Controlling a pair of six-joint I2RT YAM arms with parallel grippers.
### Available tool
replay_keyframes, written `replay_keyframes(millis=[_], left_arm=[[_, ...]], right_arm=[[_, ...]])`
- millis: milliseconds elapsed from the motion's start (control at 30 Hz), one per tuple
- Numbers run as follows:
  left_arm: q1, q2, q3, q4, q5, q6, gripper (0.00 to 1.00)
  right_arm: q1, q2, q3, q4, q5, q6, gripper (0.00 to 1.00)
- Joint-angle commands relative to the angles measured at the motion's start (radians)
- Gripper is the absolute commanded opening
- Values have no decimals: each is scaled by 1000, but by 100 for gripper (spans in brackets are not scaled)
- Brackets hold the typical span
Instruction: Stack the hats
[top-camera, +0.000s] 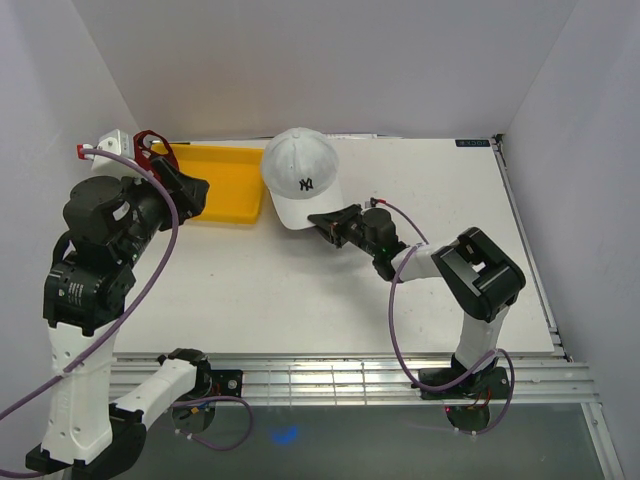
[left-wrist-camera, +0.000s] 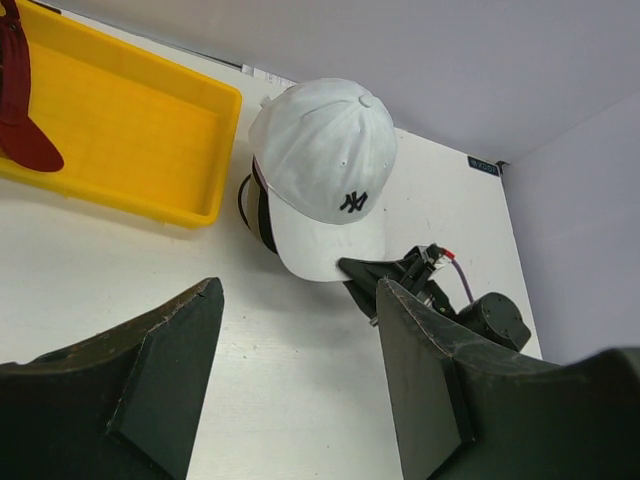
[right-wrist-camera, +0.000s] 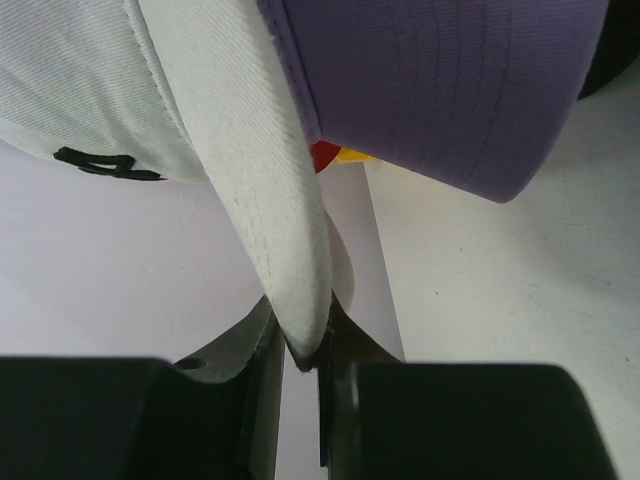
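The white hat (top-camera: 300, 172) with a dark NY sits on top of a pile at the back middle; dark edges show under it in the left wrist view (left-wrist-camera: 262, 215). My right gripper (top-camera: 328, 222) is shut on its brim (right-wrist-camera: 270, 190), the brim edge pinched between the jaws (right-wrist-camera: 305, 350). A lavender hat (right-wrist-camera: 440, 80) lies just under the white one. The red hat (top-camera: 152, 148) lies at the left end of the yellow tray (top-camera: 228, 190), also in the left wrist view (left-wrist-camera: 20, 110). My left gripper (top-camera: 188, 192) is open and empty above the table (left-wrist-camera: 295, 370). The beige hat is hidden.
The yellow tray (left-wrist-camera: 130, 130) lies left of the hat pile against the back wall. White walls close in the back and both sides. My right arm (left-wrist-camera: 480, 315) reaches across the middle of the table.
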Motion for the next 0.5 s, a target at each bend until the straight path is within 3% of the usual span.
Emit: replay_keyframes(millis=[0, 133, 467], left_arm=[[-4, 2, -4, 7, -14, 14, 73], [-4, 0, -7, 10, -15, 16, 73], [-4, -3, -20, 16, -14, 14, 73]], right_arm=[[-15, 88, -46, -360, 19, -5, 8], [-15, 90, -29, -382, 15, -14, 10], [-29, 66, -34, -400, 18, -22, 44]])
